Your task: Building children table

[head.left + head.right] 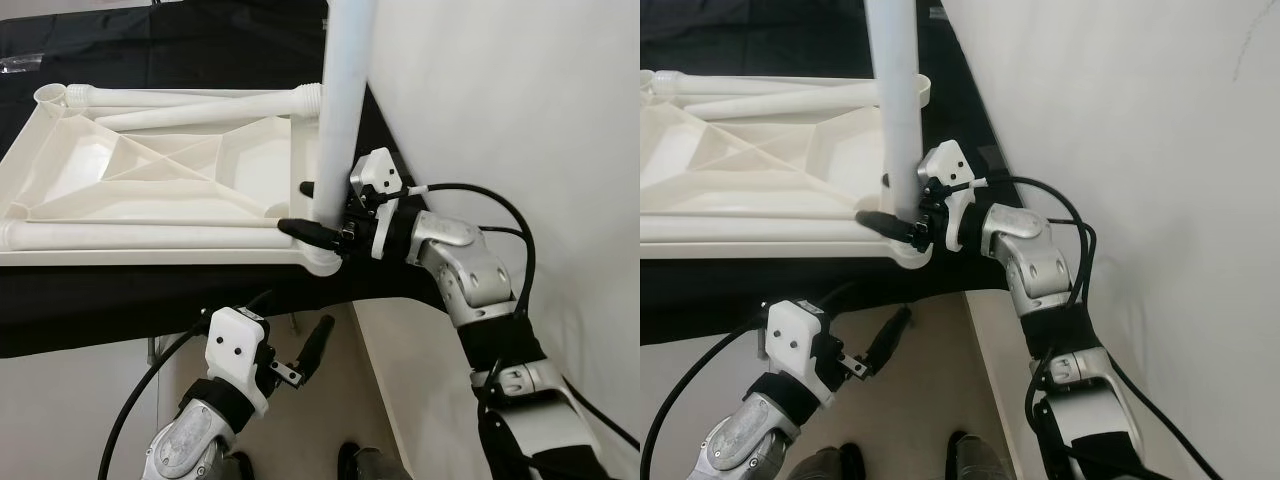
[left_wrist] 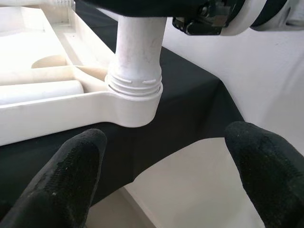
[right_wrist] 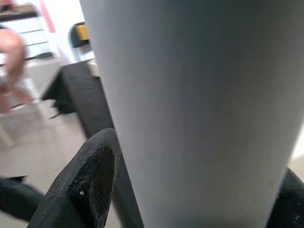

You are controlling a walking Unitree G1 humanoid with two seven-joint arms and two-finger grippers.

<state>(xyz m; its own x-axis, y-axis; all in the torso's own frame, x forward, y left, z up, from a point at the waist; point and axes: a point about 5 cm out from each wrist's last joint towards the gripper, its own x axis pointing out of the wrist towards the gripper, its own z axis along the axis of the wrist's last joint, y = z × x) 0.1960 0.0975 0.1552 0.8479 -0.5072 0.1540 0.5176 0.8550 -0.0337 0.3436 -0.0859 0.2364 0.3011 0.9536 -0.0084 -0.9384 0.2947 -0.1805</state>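
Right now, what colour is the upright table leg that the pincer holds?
White, best seen in the left eye view: the table leg in the right pincer.

A black cloth (image 1: 180,40) covers the surface beside a white wall (image 1: 520,90).

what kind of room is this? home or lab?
Hard to say; probably an indoor room used as an assembly spot. An upturned white plastic table top lies on a black-draped surface by a plain white wall, above a pale floor. The right wrist view blurrily shows furniture behind.
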